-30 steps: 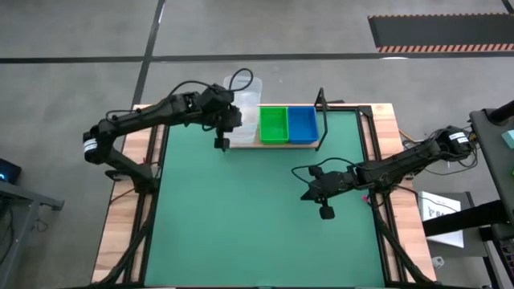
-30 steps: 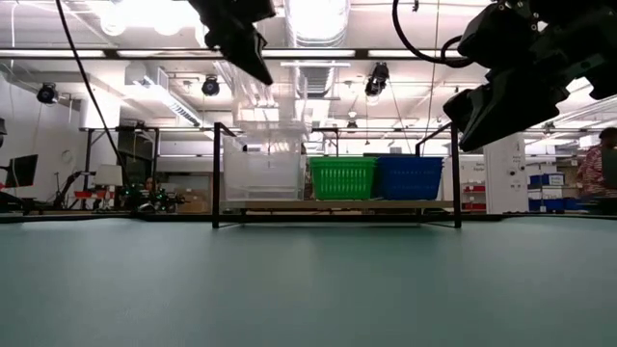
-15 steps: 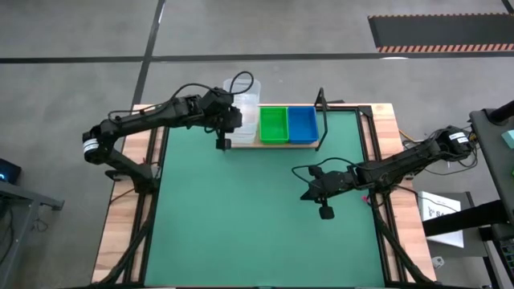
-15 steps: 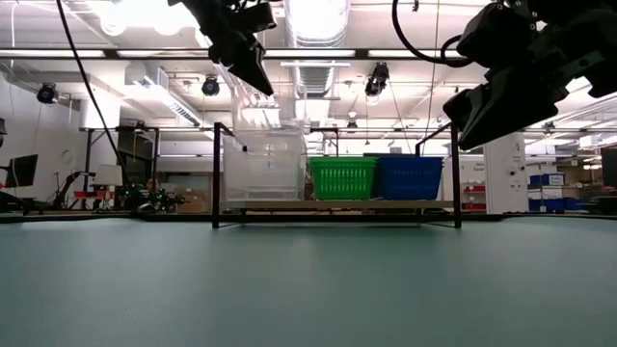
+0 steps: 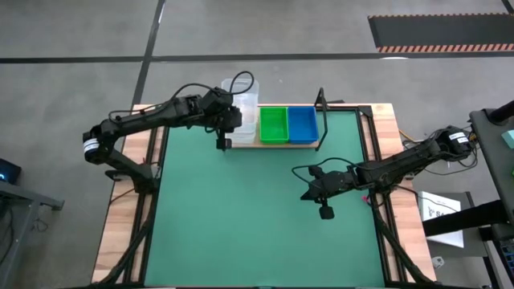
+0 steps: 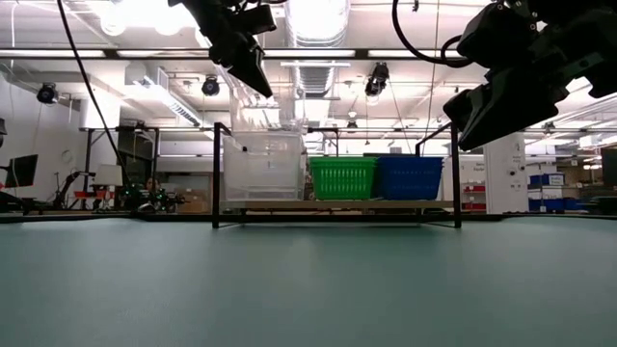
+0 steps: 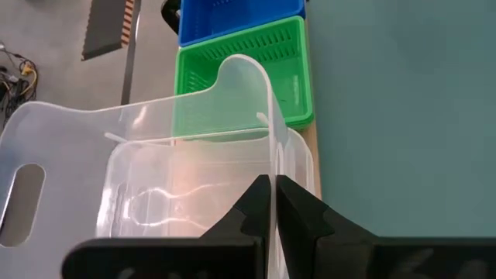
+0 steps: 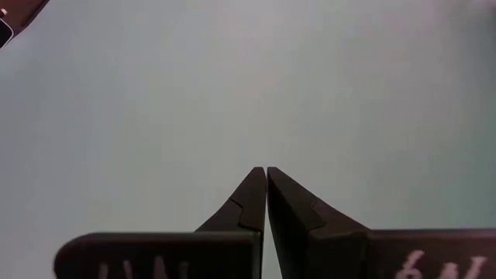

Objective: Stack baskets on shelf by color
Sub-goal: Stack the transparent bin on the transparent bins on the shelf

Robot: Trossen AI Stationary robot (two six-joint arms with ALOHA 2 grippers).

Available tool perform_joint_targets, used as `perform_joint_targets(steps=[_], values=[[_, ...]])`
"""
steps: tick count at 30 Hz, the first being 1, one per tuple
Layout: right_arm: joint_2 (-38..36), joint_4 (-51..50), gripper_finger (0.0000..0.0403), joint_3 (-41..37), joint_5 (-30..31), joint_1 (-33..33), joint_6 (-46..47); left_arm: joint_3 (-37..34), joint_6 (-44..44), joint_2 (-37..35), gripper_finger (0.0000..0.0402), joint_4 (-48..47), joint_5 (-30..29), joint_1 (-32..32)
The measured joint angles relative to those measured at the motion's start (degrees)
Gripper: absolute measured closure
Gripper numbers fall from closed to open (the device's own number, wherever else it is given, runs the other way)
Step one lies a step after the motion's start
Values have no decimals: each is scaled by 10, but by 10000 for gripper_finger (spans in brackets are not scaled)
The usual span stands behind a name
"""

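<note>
Left claw (image 7: 272, 186) is pinched on the wall of a clear basket (image 7: 155, 163), holding it up over the clear stack (image 6: 262, 166) at the shelf's (image 5: 241, 144) left end. Green basket (image 5: 273, 124) sits in the middle of the shelf, blue basket (image 5: 302, 123) just beside it. Right claw (image 8: 266, 178) hangs over the green mat (image 5: 257, 217), well apart from the shelf, fingers pressed together on nothing.

Overhead and table-level cameras share the shelf (image 5: 273, 143); wrist cameras look close past each pincer.
</note>
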Motion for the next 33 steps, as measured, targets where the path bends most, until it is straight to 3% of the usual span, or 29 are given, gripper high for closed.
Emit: perform_joint_targets(steps=[27, 33], values=[[0, 0, 394, 0, 0, 0, 1, -36, -1, 0, 400, 3, -1, 1], [0, 0, 394, 0, 0, 0, 0, -36, -1, -1, 359, 6, -1, 1]])
